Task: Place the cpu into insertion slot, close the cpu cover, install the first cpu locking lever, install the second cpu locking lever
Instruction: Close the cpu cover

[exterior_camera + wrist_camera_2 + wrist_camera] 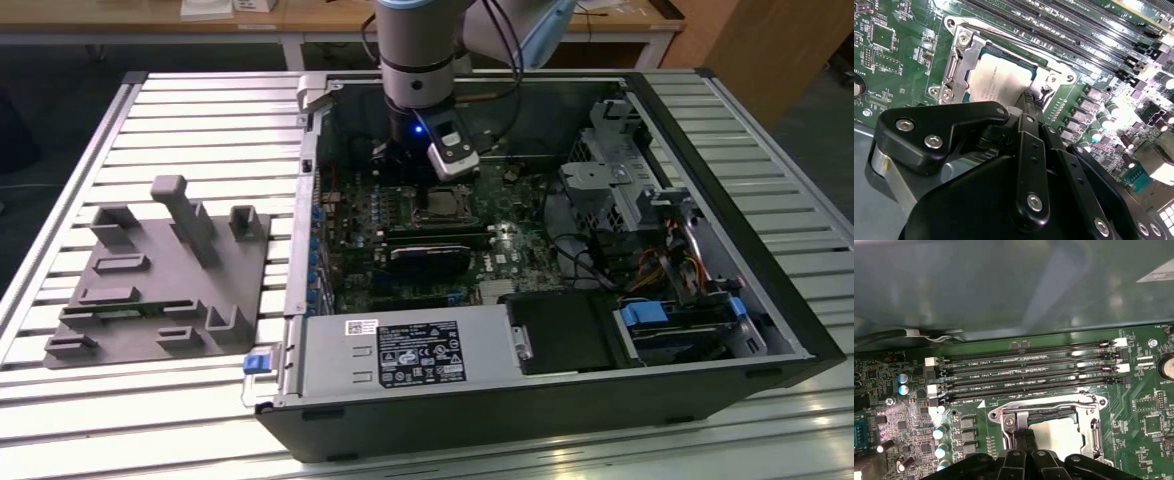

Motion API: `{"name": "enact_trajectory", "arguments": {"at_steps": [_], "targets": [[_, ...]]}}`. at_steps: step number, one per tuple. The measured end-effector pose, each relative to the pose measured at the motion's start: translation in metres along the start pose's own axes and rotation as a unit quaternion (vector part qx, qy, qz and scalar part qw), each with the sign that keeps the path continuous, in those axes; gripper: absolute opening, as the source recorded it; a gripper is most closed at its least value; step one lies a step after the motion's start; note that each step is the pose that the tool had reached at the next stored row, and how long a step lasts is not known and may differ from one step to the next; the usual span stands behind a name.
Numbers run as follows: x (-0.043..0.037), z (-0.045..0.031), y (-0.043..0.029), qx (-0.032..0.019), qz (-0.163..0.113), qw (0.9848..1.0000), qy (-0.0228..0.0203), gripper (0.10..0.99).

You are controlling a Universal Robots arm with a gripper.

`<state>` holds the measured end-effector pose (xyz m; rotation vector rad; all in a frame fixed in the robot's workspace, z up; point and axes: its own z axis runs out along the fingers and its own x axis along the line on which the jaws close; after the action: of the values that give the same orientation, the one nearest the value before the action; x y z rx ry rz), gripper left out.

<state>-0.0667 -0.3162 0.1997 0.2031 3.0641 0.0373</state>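
Gripper: gripper (1027,100) stood low over the socket, fingertips drawn together and touching the edge of the cpu cover (961,55); nothing appeared to be held between them.
Cpu: cpu (1004,80) lay flat inside the insertion slot (1094,432), its pale metal top showing through the frame's cut-out in both wrist views.
Cover: frame looked folded down over the chip, silvery rim bordering it on the visible sides.
Setting: in the exterior view the arm (420,60) reached down into the open computer case (787,330), over the motherboard (507,260); memory slots (1029,370) ran just beside the socket.
Step in hand: judged to be closing the cover or starting on the first locking lever; placement seemed done.
Next move calls for: steady downward pressure near the frame's edge, without sliding onto the chip.
Levers: latched or free, could not be told.
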Motion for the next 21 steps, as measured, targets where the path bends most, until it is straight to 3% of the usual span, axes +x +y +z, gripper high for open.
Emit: {"name": "enact_trajectory", "arguments": {"at_steps": [6,21], "targets": [[-0.0003,-0.0036,0.0001,-0.0019,-0.004,1.0,0.0003,0.106],[0.0037,-0.0001,-0.0013,-0.0047,-0.027,0.9996,0.0013,0.106]]}}
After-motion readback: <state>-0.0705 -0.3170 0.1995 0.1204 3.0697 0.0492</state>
